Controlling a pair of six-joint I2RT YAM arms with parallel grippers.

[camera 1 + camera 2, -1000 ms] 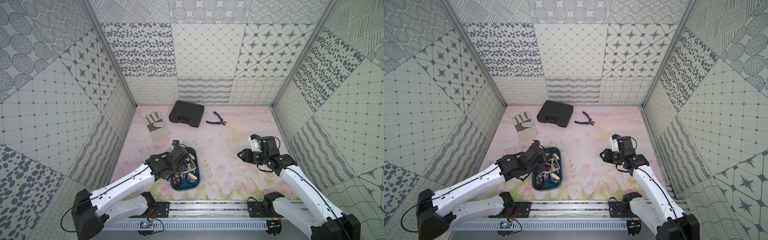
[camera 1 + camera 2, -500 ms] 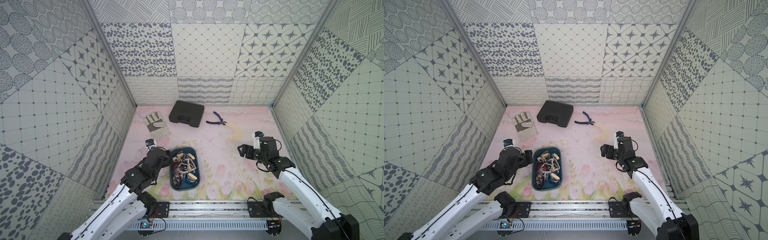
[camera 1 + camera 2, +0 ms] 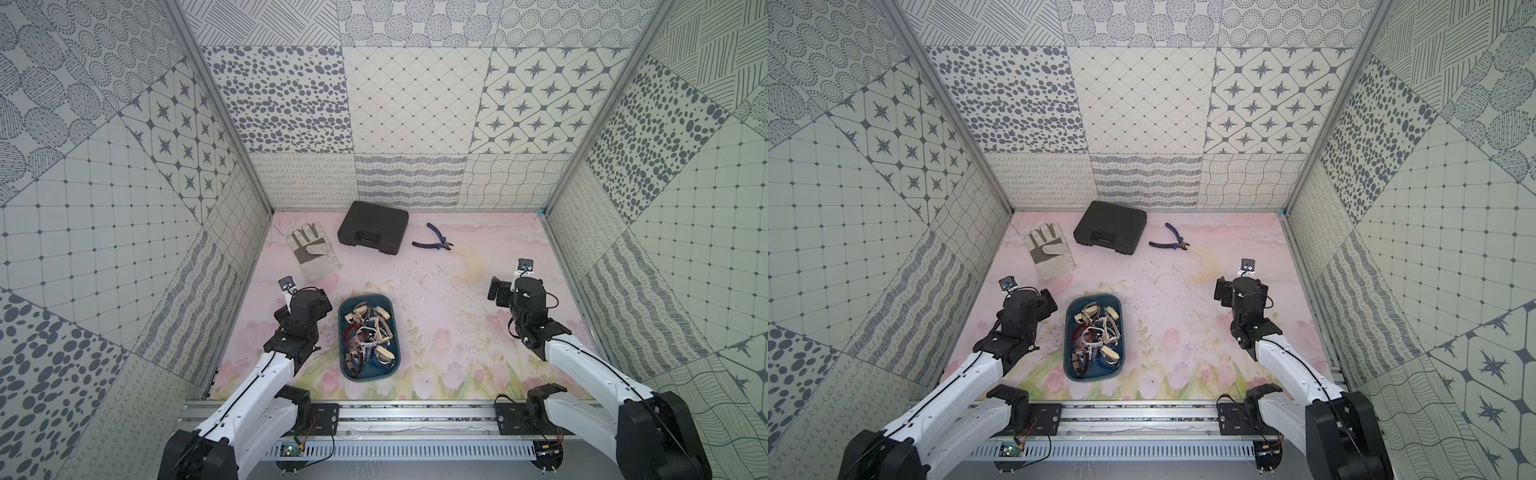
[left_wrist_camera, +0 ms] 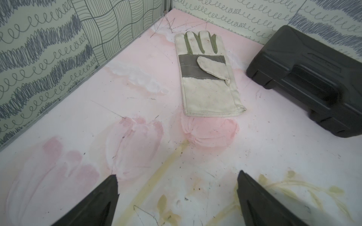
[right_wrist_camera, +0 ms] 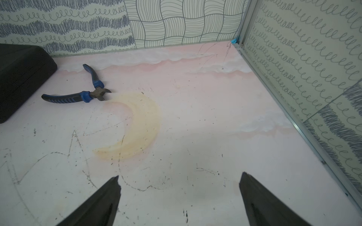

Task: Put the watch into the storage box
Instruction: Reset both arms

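Observation:
The storage box point(image 3: 343, 332) point(image 3: 1068, 332), a shallow dark teal tray, lies on the pink table near the front, left of centre. Several watches point(image 3: 368, 332) with pale, red and dark straps are piled inside it. My left gripper point(image 3: 323, 305) point(image 3: 1049, 304) hovers just left of the box's far end and is open and empty. In the left wrist view its jaws point(image 4: 177, 174) stand wide apart over bare table. My right gripper point(image 3: 498, 291) point(image 3: 1222, 291) hangs well to the right of the box, also open. The right wrist view point(image 5: 180, 175) shows only table between its jaws.
A black hard case point(image 3: 372, 226) point(image 4: 313, 78) sits at the back, with a work glove point(image 3: 311, 255) point(image 4: 205, 78) to its left and blue-handled pliers point(image 3: 432, 241) point(image 5: 78, 94) to its right. Patterned walls close in three sides. A metal rail point(image 3: 415, 415) runs along the front.
My left arm has pulled back from over the storage box to its left side. Both grippers have opened wide. The right gripper has drifted slightly right and farther back.

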